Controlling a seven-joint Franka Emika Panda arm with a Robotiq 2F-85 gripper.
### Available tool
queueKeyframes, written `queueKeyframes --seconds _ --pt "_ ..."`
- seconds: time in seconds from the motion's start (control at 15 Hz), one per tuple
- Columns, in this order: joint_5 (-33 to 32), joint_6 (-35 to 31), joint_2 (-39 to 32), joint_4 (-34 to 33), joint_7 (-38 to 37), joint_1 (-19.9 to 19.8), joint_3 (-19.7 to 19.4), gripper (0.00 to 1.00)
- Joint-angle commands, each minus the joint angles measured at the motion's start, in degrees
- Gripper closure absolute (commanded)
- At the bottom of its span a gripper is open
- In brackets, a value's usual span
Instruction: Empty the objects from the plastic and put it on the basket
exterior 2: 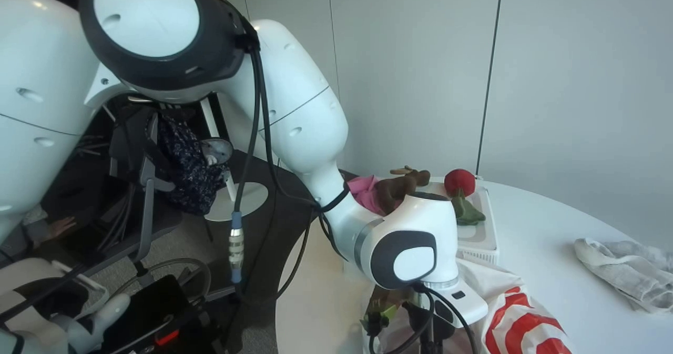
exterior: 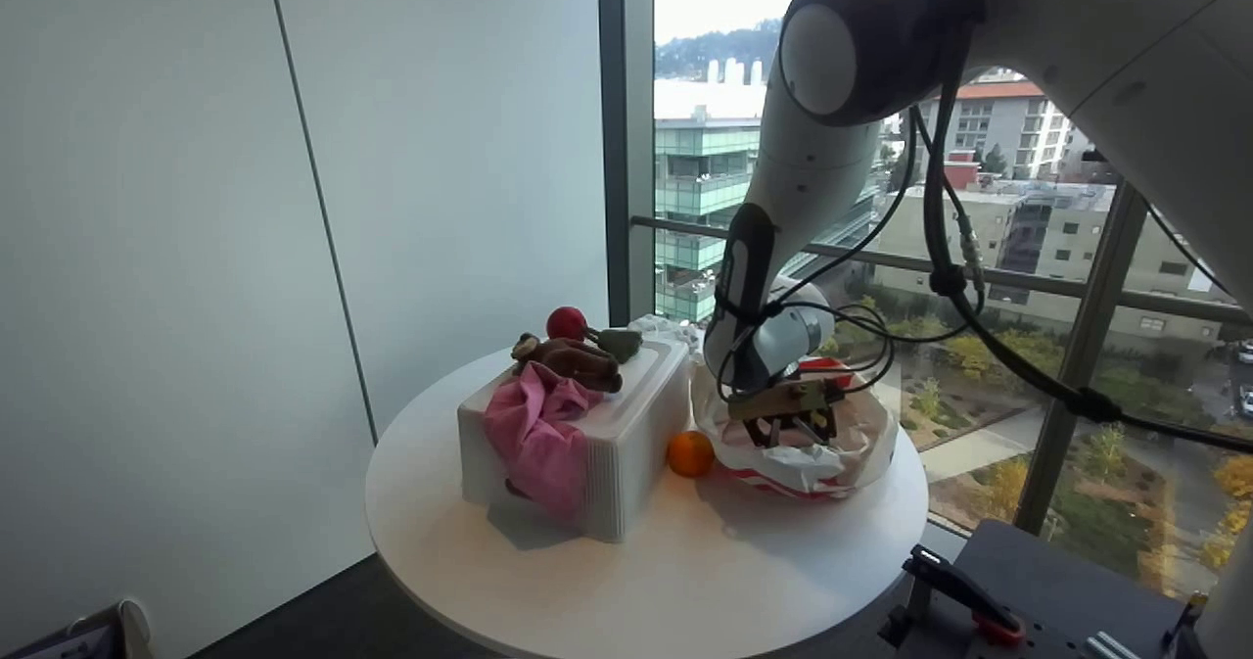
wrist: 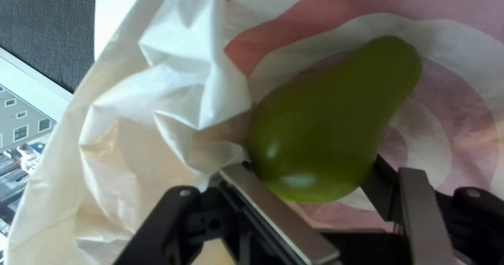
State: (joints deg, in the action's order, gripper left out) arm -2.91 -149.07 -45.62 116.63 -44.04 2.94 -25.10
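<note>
The white plastic bag with red stripes (exterior: 798, 468) lies with its mouth open on the round table. It also shows in an exterior view (exterior 2: 518, 312) and in the wrist view (wrist: 189, 40). A green pear (wrist: 327, 123) lies inside the bag in the wrist view. My gripper (wrist: 323, 172) reaches into the bag with its fingers spread on both sides of the pear's wide end. The left finger is close against the pear; a gap shows before the right pad. In an exterior view the gripper (exterior: 793, 434) is over the bag mouth. The white basket (exterior: 641, 453) stands beside the bag.
A brown plush toy (exterior: 568, 360), a pink cloth (exterior: 538, 439) and a red ball-shaped thing with a green part (exterior: 566, 323) lie on top of the basket. An orange (exterior: 690, 453) sits between basket and bag. A whitish cloth (exterior 2: 628, 272) lies on the table (exterior 2: 568, 222).
</note>
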Motion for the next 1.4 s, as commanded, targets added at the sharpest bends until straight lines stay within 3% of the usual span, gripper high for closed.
queueKeyframes --seconds 0.0,0.47,0.73,1.07,1.33 --pt "-0.9 -1.01 1.29 1.38 -0.83 0.98 -1.01 0.55" --pt "-3.64 3.68 11.09 1.38 1.07 1.43 -4.64 0.55" --pt "-6.58 7.65 18.92 0.89 2.35 -0.91 -4.63 0.55" --pt "-3.61 21.55 27.16 0.32 16.53 -7.75 3.05 0.55" --pt "0.03 24.81 29.71 1.57 27.87 -11.12 8.31 0.55"
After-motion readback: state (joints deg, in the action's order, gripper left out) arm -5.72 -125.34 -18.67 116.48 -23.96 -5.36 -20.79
